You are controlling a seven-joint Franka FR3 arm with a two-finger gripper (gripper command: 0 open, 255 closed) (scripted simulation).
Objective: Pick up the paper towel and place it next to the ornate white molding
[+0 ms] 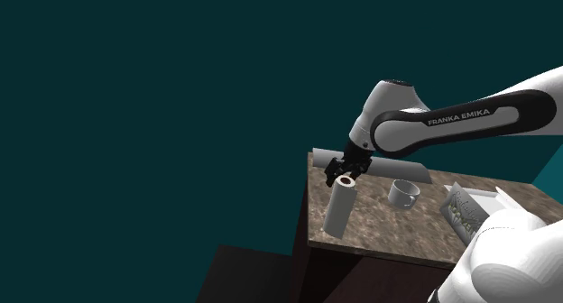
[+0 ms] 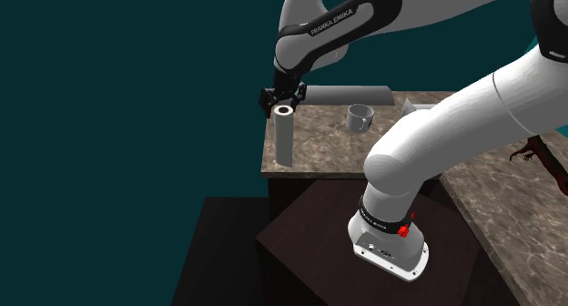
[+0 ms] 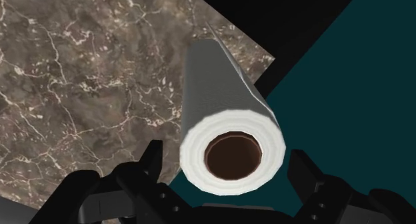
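A white paper towel roll (image 1: 338,206) (image 2: 283,136) (image 3: 220,89) with a brown core stands upright near the front corner of the marble counter (image 1: 388,224) (image 2: 328,145) (image 3: 80,76). My black gripper (image 1: 343,172) (image 2: 284,99) (image 3: 230,166) is at the roll's top end, open, one finger on each side. The fingers (image 3: 152,164) stand close to the roll with a thin gap, not clasping it. A long pale grey molding (image 1: 361,164) (image 2: 350,95) lies along the back of the counter, behind the roll.
A grey cup (image 1: 403,193) (image 2: 361,117) stands mid-counter between roll and stand. A patterned flat box (image 1: 465,209) lies at the shoulder view's right. The counter drops off just beside the roll. My own arm crosses the foreground of the second exterior view.
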